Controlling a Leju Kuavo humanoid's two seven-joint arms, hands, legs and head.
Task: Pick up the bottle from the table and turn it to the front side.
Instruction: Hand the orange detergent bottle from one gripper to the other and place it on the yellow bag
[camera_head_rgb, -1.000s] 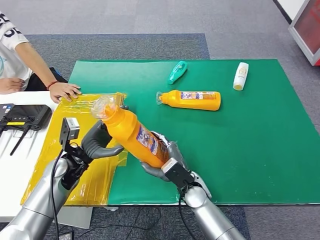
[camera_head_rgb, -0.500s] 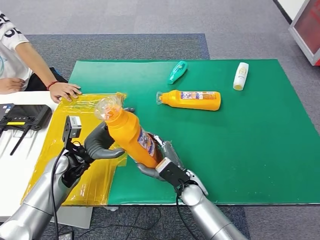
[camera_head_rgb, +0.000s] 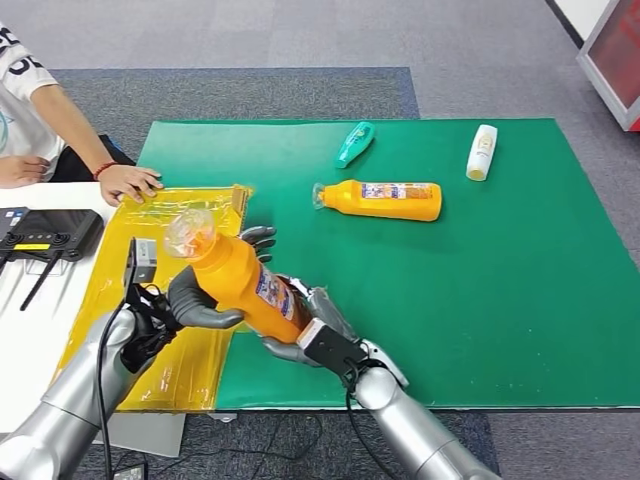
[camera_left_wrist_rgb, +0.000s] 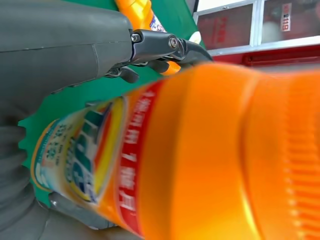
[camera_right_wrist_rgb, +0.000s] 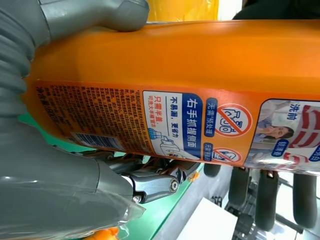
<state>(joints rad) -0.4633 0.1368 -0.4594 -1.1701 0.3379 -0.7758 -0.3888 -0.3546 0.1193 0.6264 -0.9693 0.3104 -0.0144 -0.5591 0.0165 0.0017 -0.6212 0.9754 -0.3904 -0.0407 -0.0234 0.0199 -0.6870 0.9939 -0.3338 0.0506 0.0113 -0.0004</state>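
Bottle mid-handover, held in the right hand

Bottle (camera_head_rgb: 240, 280) is lifted off the green mat (camera_head_rgb: 490, 290), tilted, clear cap end toward the yellow sheet (camera_head_rgb: 192, 365).

Left hand (camera_head_rgb: 198, 298) is open at the upper body just below the cap, fingers not closed round it. Right hand (camera_head_rgb: 306, 325) holds the base end from beneath.

Step in hand, as judged: handover from right hand to left. Right wrist view shows the fine-print back label (camera_right_wrist_rgb: 124, 122).

Next move likely needs the left hand to close before the right lets go of the bottle.

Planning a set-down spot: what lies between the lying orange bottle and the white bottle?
Bare green mat, head view: nothing between the lying orange bottle and the white bottle.
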